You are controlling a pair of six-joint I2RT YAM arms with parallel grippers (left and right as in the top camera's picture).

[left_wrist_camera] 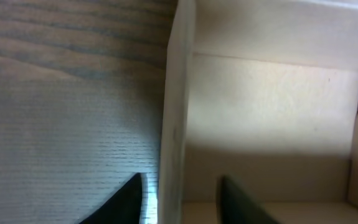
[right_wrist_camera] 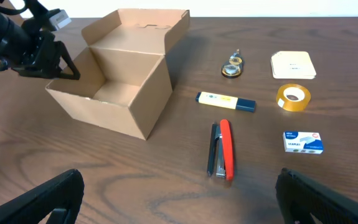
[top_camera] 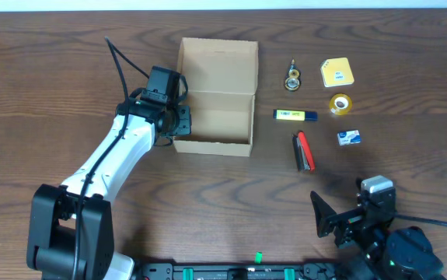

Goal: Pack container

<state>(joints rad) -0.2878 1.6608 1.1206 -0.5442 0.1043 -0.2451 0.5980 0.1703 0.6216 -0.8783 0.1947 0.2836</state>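
Note:
The container (top_camera: 215,97) is a tan cardboard box, open, with its flap lid standing up at the far side; nothing shows inside it. My left gripper (top_camera: 183,120) is at its left wall. In the left wrist view the wall (left_wrist_camera: 175,124) runs between the two dark fingers: one outside over the table, one inside the box, and the left gripper (left_wrist_camera: 181,179) is open with gaps on both sides. In the right wrist view the container (right_wrist_camera: 135,93) stands at the far left. My right gripper (right_wrist_camera: 179,180) is wide open over bare table near the front edge, holding nothing.
To the right of the box lie a red and black stapler (top_camera: 304,150), a yellow and blue highlighter (top_camera: 295,116), a tape roll (top_camera: 340,103), a small staples box (top_camera: 350,138), a yellow square box (top_camera: 336,72) and a small brass object (top_camera: 292,77).

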